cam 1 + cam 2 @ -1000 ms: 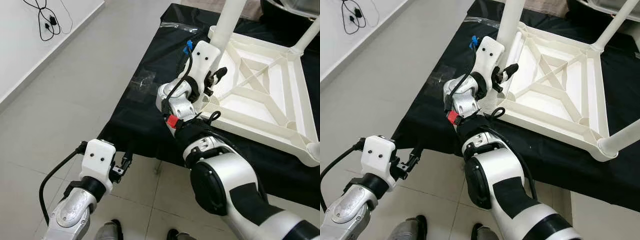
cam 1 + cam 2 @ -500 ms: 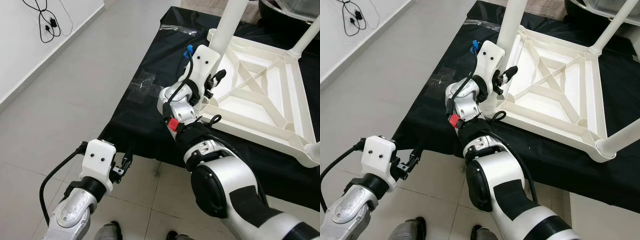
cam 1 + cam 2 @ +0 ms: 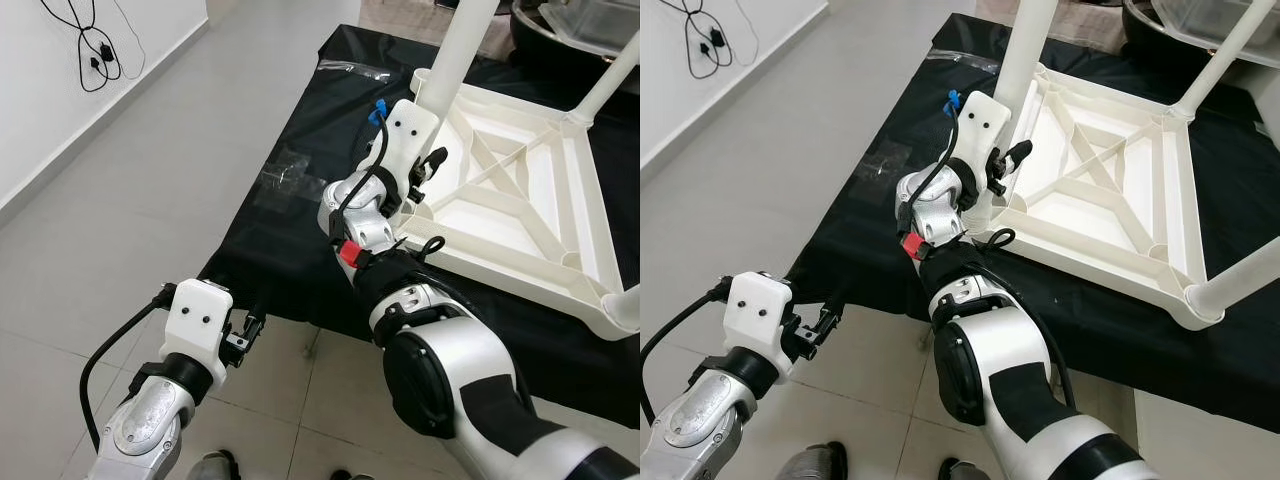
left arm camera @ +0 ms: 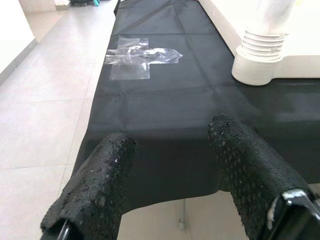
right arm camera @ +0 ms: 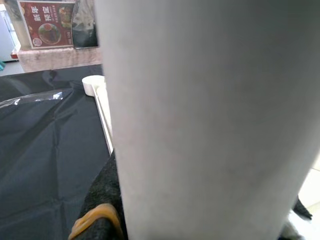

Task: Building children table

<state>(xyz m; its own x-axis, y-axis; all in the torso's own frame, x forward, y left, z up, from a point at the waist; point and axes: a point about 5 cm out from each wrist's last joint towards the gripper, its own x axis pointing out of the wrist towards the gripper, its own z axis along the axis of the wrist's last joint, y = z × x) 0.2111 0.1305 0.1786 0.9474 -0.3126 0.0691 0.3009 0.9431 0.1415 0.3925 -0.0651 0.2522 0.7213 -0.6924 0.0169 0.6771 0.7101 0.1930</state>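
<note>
Two grippers share this moment unequally: nearest, the left gripper (image 4: 170, 175) hangs low over the pale tiled floor (image 3: 120, 200) just off the edge of the black cloth-covered desk (image 3: 290, 230), its two rough black fingers (image 4: 95, 185) spread wide with nothing between them. Beyond it, the right gripper (image 3: 432, 162) reaches over the desk to the near corner of the upturned white plastic children's table top (image 3: 520, 200), which lies ribbed side up on the cloth, and it sits against the upright white round table leg (image 3: 455, 50) at that corner. In the right wrist view the leg (image 5: 210, 115) stands very close between the fingers, so they appear to be closed on it, though the contact itself is hidden. To do this step well, I judge the leg should be kept plumb over its socket and pressed straight down, with no sideways lean that could tip the light top or drag the cloth; the free left gripper could steady the frame's near edge. Two more legs rise at the other corners. Farther off, clear tape is stuck to the cloth, and a red poster (image 5: 46, 24) at the back carries Chinese characters too small to read surely.
</note>
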